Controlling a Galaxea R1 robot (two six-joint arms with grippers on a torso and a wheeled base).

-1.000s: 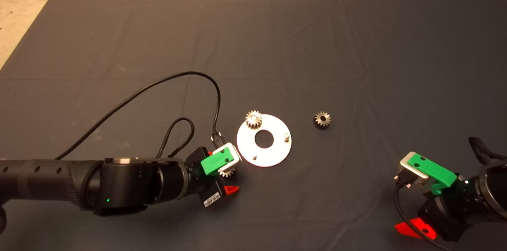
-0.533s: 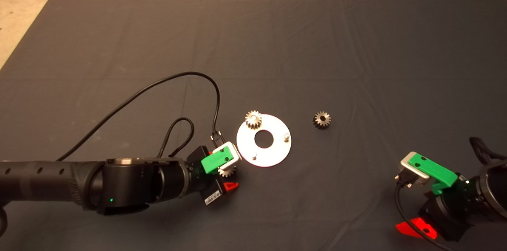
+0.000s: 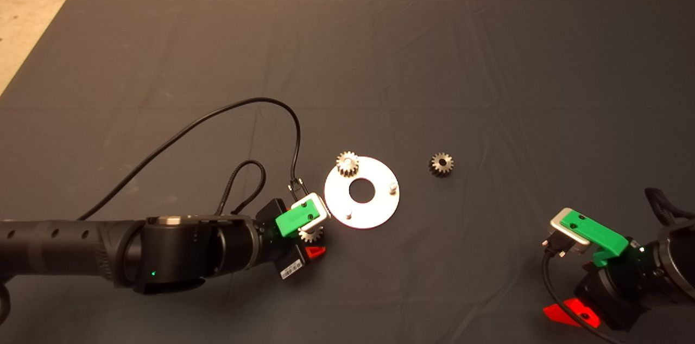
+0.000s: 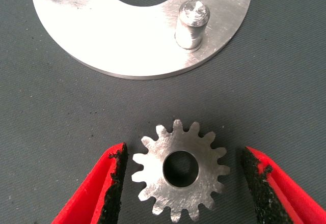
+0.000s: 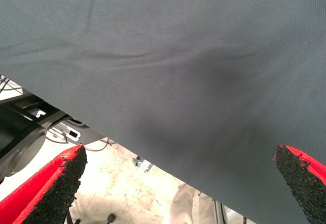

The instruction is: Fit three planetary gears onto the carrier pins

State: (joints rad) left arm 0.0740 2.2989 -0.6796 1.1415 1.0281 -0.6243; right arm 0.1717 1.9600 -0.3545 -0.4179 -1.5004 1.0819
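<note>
Left pincer [image 4: 181, 183] partly open around a silver gear [image 4: 179, 169] flat on the mat [image 3: 380, 62], just beside the carrier plate [image 3: 374, 211]. One gear [image 3: 347, 163] seated on a pin; two pins [image 3: 393, 187] bare, dark gear [image 3: 441, 164] lying apart, right pincer [image 5: 178, 188] parked wide open at the mat's lower right edge.

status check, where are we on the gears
Left gripper partly open, straddling a flat gear beside the plate. Right gripper open, parked lower right. One gear on a pin, two pins bare, third gear loose. Nothing in the way.

Gear [image 4: 179, 178]: brushed silvery metal, matt face. Plate [image 4: 127, 46]: scratched, satin metal; its pin [image 4: 191, 24] the same, dull-topped. Mat [image 4: 61, 112]: dark woven cloth, creased. Pads [image 4: 113, 183]: rough black grit on glossy red plastic.
</note>
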